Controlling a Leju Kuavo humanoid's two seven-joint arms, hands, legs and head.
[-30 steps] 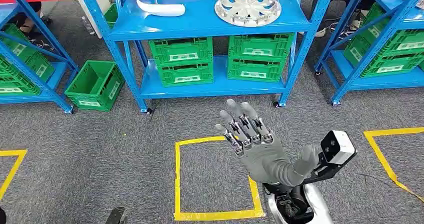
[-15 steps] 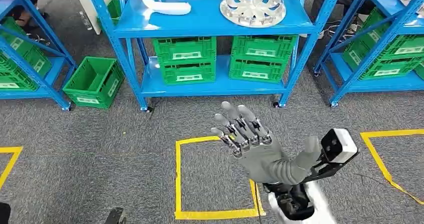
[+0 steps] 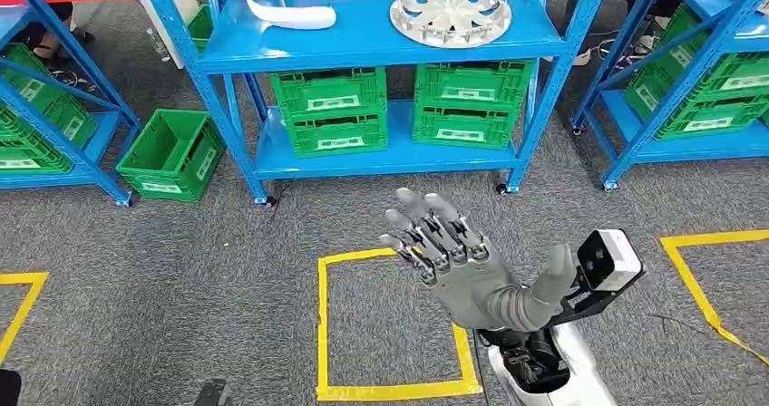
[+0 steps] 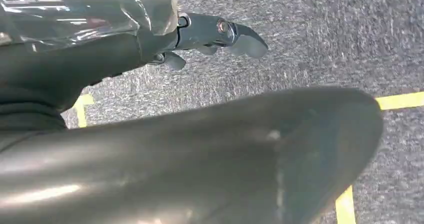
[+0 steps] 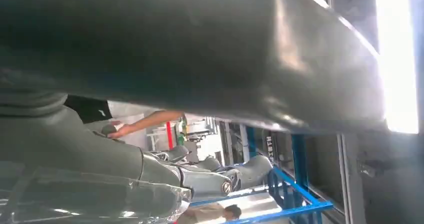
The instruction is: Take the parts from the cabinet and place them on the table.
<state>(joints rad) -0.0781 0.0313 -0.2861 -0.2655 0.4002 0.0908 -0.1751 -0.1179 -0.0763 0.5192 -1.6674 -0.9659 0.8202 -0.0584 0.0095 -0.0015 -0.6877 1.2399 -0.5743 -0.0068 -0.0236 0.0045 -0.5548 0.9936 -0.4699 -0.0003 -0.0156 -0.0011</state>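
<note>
The blue cabinet (image 3: 372, 34) is standing far ahead, carrying the silver wheel cover (image 3: 451, 10) on its top shelf's right and the white curved part (image 3: 291, 14) on its left. The right hand (image 3: 451, 259) is hovering over the near floor, fingers spread, holding nothing; the left hand's (image 4: 210, 34) finger state cannot be told.

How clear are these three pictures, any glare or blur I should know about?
Head view: sharp and evenly lit, the wheel cover on the blue shelf crisp, the raised right hand clear. Left wrist view: a dark blurred mass up close, carpet in focus. Right wrist view: dim, with blown-out glare at one edge.
</note>
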